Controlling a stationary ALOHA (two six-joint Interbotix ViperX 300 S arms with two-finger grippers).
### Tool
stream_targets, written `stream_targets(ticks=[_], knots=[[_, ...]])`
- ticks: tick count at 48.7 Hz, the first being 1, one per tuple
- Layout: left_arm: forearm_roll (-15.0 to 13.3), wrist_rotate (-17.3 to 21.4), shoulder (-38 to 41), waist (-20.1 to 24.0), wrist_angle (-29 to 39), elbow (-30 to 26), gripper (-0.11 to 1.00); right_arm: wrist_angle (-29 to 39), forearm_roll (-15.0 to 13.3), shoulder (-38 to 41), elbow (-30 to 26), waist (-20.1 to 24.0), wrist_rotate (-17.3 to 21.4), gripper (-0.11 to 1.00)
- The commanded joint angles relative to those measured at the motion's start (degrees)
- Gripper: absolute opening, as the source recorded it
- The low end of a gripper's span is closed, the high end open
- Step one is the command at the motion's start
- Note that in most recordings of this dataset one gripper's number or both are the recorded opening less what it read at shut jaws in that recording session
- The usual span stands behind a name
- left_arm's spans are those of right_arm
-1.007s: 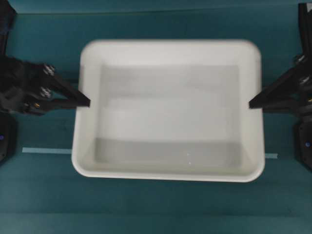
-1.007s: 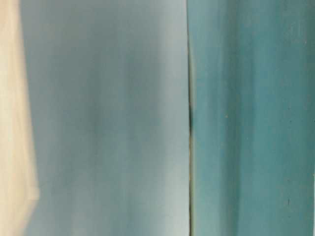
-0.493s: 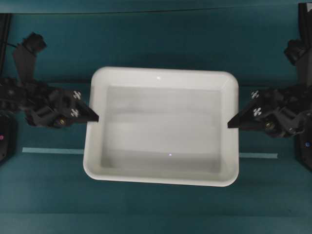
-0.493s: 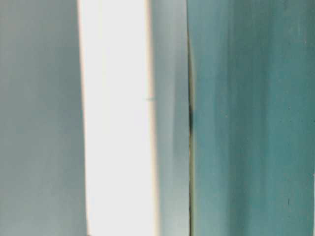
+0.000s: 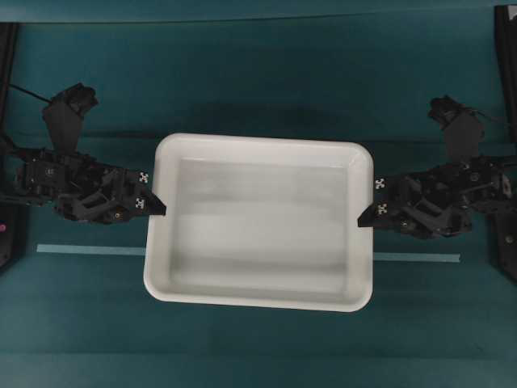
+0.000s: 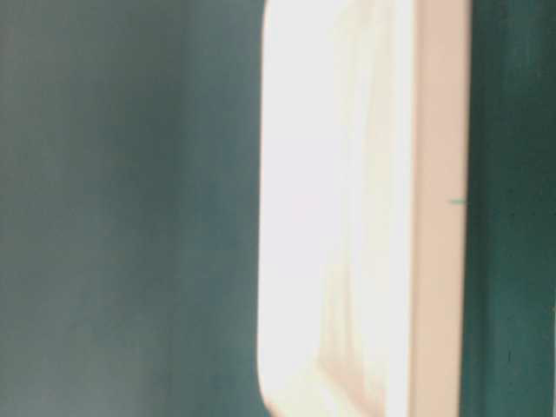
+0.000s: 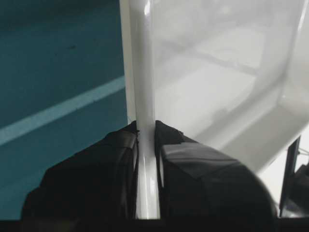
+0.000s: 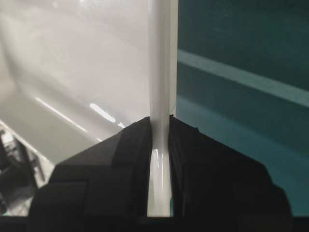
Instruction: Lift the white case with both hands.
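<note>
The white case (image 5: 258,141), a shallow empty tray, sits at the middle of the overhead view. My left gripper (image 5: 158,207) is shut on its left rim, one finger inside the wall and one outside. My right gripper (image 5: 365,217) pinches the right rim the same way. In the left wrist view the white rim (image 7: 145,72) runs straight between the black fingers of that gripper (image 7: 146,130). The right wrist view shows the rim (image 8: 159,58) clamped in that gripper (image 8: 160,121). At table level the case (image 6: 347,217) is a blurred white shape very close to the camera.
A teal table (image 5: 258,73) lies under the case, with a pale tape line (image 5: 81,250) showing on both sides of it. Black frame posts (image 5: 505,48) stand at the far left and right edges.
The case looks smaller in the overhead view, so it has gone down, away from that camera, with both grippers still clamped on it. At table level its white body has shifted to the right.
</note>
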Motion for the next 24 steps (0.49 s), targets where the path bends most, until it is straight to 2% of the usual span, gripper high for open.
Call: stream_targets(ticks=[1, 24], knots=[[0.18, -0.09, 2.20, 0.09, -0.18, 0.35, 0.06, -1.05, -0.09, 2.55, 0.18, 0.18, -0.09, 0.10], [0.44, 0.09, 10.63, 0.18, -2.72, 2.81, 0.06, -5.19, -0.09, 11.78, 1.58, 0.79, -0.09, 0.10]])
